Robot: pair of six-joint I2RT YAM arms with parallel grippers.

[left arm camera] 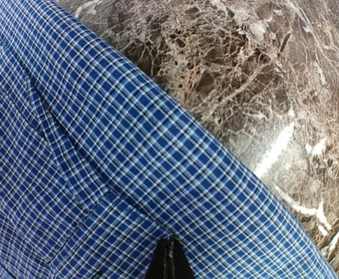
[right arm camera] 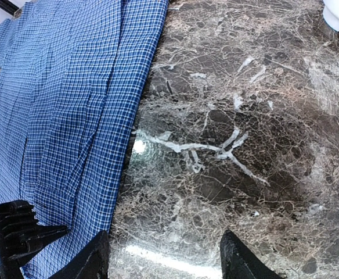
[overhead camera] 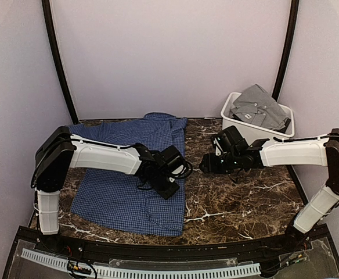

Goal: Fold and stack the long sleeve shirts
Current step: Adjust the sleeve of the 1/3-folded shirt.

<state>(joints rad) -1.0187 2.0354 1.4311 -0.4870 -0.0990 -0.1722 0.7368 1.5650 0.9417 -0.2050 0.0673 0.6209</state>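
From above, the blue shirt (overhead camera: 123,174) lies spread at nine o'clock on the tabletop (overhead camera: 239,197), and the grey shirt (overhead camera: 256,107) sits in a white bin (overhead camera: 248,132) at two o'clock. In the left wrist view, the left end effector (left arm camera: 168,261) is closed tight, its tips against the blue cloth. In the right wrist view, the right end effector (right arm camera: 166,261) hangs partly open and empty over bare tabletop, with the blue shirt at ten o'clock.

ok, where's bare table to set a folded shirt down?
Best patch: bare table right of the blue shirt, in front of the white bin, down to the near edge; the open right gripper hangs over its far part. Crowded: the left half lies under the blue shirt and the left gripper; the far right corner holds the bin with the grey shirt.
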